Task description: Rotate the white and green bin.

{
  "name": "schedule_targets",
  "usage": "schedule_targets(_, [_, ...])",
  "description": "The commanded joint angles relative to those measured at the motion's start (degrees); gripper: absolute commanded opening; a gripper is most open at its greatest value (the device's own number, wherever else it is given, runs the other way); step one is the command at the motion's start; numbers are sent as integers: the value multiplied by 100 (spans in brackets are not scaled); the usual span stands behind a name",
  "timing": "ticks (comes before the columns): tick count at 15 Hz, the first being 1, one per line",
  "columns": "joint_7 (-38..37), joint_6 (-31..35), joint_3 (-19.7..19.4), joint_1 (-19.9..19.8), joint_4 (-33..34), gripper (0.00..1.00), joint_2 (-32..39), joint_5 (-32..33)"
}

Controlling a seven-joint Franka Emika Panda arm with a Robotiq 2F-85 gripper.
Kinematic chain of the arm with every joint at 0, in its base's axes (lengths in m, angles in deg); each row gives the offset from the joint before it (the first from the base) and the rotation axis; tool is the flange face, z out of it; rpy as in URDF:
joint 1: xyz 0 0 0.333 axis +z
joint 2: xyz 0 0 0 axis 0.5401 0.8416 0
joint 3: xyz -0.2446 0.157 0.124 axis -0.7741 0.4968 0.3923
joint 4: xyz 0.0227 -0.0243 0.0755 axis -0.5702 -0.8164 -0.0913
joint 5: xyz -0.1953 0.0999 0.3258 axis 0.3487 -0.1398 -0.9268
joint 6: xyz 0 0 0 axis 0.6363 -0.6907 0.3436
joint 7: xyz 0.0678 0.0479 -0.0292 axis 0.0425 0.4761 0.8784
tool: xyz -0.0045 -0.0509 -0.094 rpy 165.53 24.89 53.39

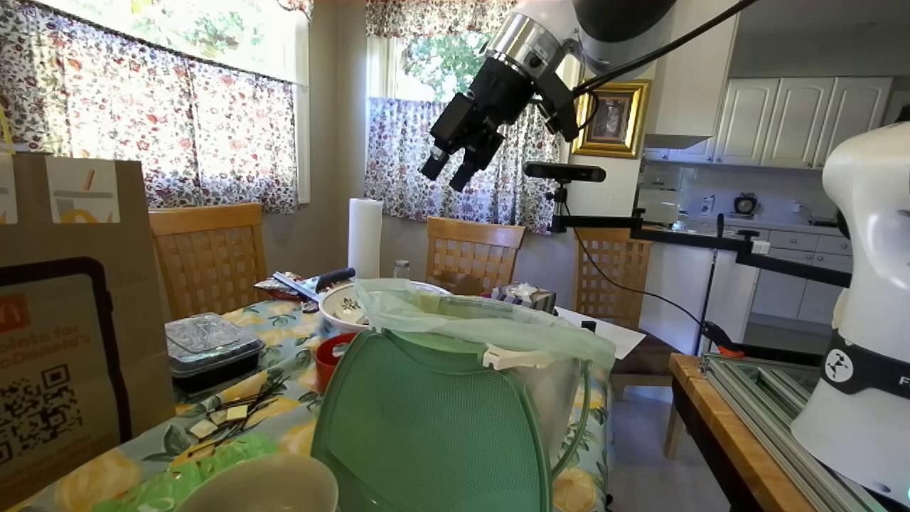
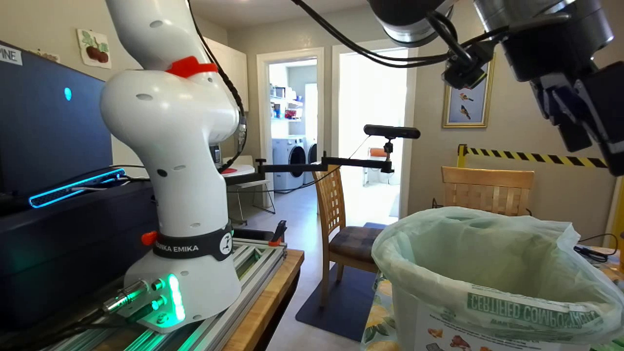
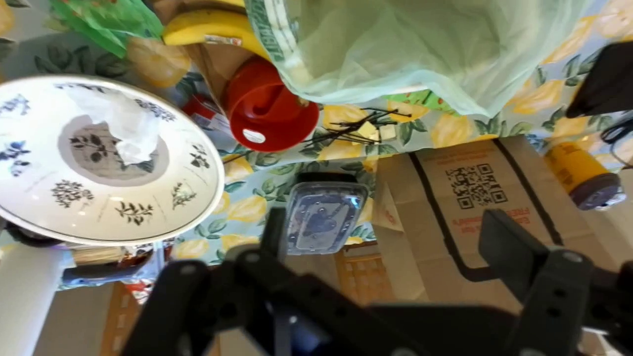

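Note:
The white and green bin stands upright on the flowered tablecloth. In an exterior view its green lid panel (image 1: 434,427) faces the camera, hanging down beside the white body. In an exterior view its white body (image 2: 414,317) has printed pictures, and a pale green liner covers the rim. The wrist view shows the liner (image 3: 420,49) at the top; the lid is out of sight there. My gripper (image 1: 447,173) is high above the table and apart from the bin. It also shows in an exterior view (image 2: 594,146). In the wrist view the fingers (image 3: 385,227) are wide apart with nothing between them.
Near the bin are a patterned bowl (image 3: 193,163), a red container (image 3: 272,109), bananas (image 3: 212,29), a clear-lidded box (image 1: 213,345) and a small bowl (image 1: 270,487). A tall paper bag (image 1: 142,284) and paper roll (image 1: 365,238) stand there. A camera (image 1: 569,173) sits on an arm.

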Motion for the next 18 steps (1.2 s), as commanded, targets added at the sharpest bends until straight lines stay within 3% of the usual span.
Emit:
schedule_targets(1, [1515, -263, -1307, 1386, -267, 100, -585, -1066])
schedule_targets(2, [1898, -747, -1382, 1307, -144, 100, -509, -1299])
schedule_targets(3, [2052, -1152, -1070, 858, -36, 100, -376, -1506])
schedule_targets(6, [1432, -1929, -613, -173, 143, 100, 17, -701])
schedule_targets(10, [1098, -1739, -124, -1170, 147, 100, 276, 476])
schedule_targets(15, [733, -649, 157, -1626, -7, 100, 644, 1111])
schedule_targets(17, [535, -472, 229, -1704, -12, 100, 796, 1165])
schedule_targets(18, [802, -689, 184, -1638, -7, 100, 630, 951])
